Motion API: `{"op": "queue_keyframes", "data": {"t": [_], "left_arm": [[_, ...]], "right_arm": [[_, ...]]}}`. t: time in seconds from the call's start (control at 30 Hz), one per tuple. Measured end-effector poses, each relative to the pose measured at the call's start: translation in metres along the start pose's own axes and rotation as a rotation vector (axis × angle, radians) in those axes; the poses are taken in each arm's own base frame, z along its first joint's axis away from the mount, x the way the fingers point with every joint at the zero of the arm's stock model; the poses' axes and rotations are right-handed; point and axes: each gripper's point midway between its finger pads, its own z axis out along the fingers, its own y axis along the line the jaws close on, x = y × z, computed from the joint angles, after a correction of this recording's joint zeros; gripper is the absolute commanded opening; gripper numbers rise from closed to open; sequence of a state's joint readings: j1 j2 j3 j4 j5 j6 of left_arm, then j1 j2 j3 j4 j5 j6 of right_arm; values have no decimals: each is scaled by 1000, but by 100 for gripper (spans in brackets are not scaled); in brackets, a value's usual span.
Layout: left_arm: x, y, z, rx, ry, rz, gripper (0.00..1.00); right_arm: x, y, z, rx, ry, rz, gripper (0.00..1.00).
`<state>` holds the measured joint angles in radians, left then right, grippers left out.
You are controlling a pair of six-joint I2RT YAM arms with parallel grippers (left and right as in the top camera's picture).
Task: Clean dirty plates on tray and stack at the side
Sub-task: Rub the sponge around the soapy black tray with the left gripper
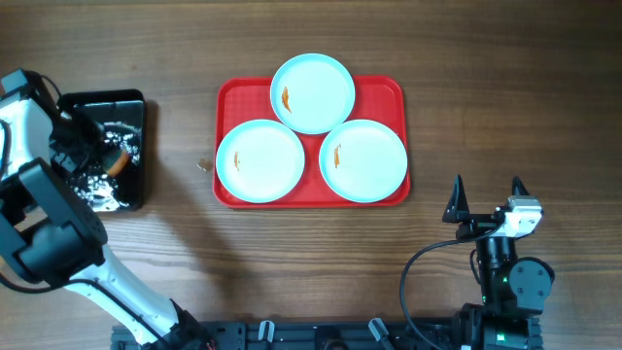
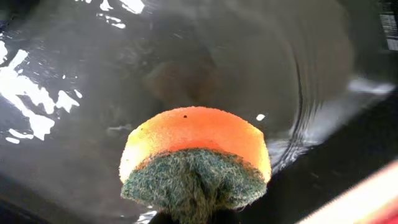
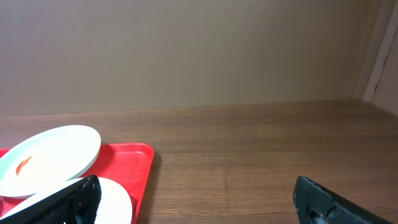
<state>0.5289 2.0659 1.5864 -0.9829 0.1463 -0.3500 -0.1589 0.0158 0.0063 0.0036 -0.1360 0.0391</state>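
3 plates [image 1: 312, 92] lie on the red tray [image 1: 386, 90], and each one shows a small orange smear [image 1: 286, 97], so none looks cleaned and none is stacked at the side. 1 sits at the back middle of the tray, hanging over its far rim. The other 2 lie side by side in front of it, and all 3 meet or nearly meet at the centre. No stack of plates shows beside the tray on the table [image 1: 505, 68].

The left gripper [image 1: 105, 154] is well apart from the plates, over the black tray [image 1: 102, 97] at the left side of the table. In the left wrist view a sponge [image 2: 196, 158], orange with a green scouring face, is bunched at its lower edge as if pinched. The fingers themselves are not visible there, so I judge rather than see that they are closed on the sponge. The glossy, wet-looking surface behind it is the black tray.

The right gripper [image 1: 486, 199] sits near the front right of the table, close to the red tray's near corner but not touching it, with its fingers wide and holding nothing.

By my reading the job is at its start, with 0 of 3 plates wiped and 0 stacked. What is left is to bring the sponge across, wipe each smear, then lift the 3 plates off and pile them beside the tray
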Motion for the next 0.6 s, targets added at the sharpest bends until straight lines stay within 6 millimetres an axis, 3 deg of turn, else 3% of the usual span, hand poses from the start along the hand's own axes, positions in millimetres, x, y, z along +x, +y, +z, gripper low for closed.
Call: {"op": "queue_keyframes", "data": {"t": [0.23, 0.47, 0.6], "left_arm": [[-12, -24, -56, 126, -134, 28, 4], [-12, -22, -56, 115, -139, 27, 4], [-11, -19, -42, 98, -111, 21, 4]], "right_arm": [[0, 0, 0, 0, 0, 0, 100], [0, 0, 0, 0, 0, 0, 100], [0, 0, 0, 0, 0, 0, 100]]}}
